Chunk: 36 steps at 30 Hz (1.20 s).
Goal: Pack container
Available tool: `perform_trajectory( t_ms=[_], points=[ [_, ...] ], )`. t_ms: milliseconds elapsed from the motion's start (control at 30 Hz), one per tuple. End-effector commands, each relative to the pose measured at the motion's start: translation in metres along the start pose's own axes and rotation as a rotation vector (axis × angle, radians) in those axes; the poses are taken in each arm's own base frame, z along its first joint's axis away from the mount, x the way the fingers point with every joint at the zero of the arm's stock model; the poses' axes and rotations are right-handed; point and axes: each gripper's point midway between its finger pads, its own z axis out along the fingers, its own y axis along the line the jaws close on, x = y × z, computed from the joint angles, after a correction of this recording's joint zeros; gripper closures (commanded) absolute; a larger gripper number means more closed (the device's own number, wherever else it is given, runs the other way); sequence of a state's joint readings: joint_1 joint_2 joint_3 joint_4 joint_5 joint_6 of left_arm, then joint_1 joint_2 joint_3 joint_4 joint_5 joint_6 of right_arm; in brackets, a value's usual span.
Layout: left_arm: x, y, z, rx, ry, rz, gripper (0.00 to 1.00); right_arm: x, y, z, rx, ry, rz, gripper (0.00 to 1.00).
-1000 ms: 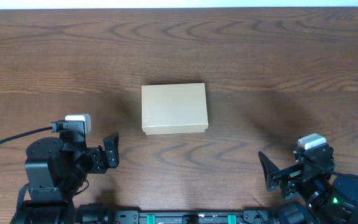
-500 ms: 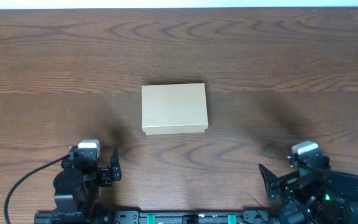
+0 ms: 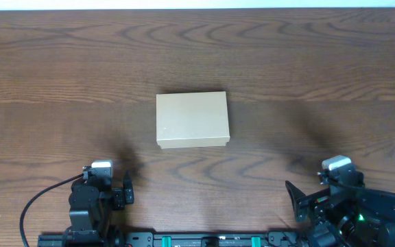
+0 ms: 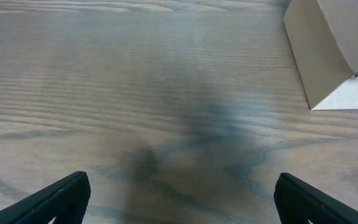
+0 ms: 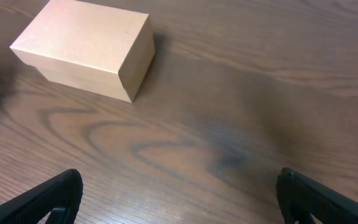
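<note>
A: How does the left tool (image 4: 180, 198) stand?

B: Spread wide. Its two dark fingers (image 4: 61, 196) sit at the bottom corners of the left wrist view, with only wood grain between them. It hangs low over the near edge of the tabletop (image 3: 307, 62), on the left side.

A: And the right tool (image 5: 180, 200)?

B: Also spread wide, its tips at the bottom corners of the right wrist view, pinching nothing. It is at the near edge too, on the right side.

A: Where is the container (image 3: 192, 120)?

B: In the middle of the tabletop, closed, with its flat top up and its long sides running left to right. It lies between the two arms but farther out, well apart from both tools. The left wrist camera catches only one corner of it, at the upper right. The right wrist camera shows the whole box at the upper left.

A: Anything else?

B: A black cable (image 3: 40, 199) curves from the left arm toward the left edge.
</note>
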State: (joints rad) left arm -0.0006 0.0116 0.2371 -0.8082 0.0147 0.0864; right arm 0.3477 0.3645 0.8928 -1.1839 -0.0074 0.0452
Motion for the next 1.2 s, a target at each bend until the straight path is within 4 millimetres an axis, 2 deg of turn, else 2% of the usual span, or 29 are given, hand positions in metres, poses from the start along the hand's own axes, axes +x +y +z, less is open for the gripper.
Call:
perform_trajectory(
  t_ms=[0,567,667,700,767,933,1167],
  points=[
    [0.02,0.008,0.0,-0.046,0.076,0.028,0.05,0.0,-0.002,-0.001,0.01,-0.006,0.018,0.01],
    [0.021,0.008,0.0,-0.046,0.081,0.028,0.05,-0.001,0.001,-0.001,-0.007,-0.01,0.019,0.01],
    [0.021,0.008,0.0,-0.046,0.081,0.028,0.04,-0.021,0.0,-0.001,-0.001,-0.091,0.029,0.01],
    [0.021,0.008,0.0,-0.046,0.081,0.028,0.04,-0.024,-0.008,0.0,0.044,-0.113,0.039,0.01],
    [0.021,0.008,0.0,-0.046,0.082,0.028,0.05,-0.016,-0.024,0.017,0.124,-0.125,0.046,0.01],
    [0.021,0.008,0.0,-0.046,0.081,0.028,0.04,0.013,-0.041,0.056,0.187,-0.149,0.028,0.01],
    [0.021,0.008,0.0,-0.046,0.081,0.028,0.05,0.047,-0.053,0.076,0.236,-0.142,0.038,0.01]
  ],
)
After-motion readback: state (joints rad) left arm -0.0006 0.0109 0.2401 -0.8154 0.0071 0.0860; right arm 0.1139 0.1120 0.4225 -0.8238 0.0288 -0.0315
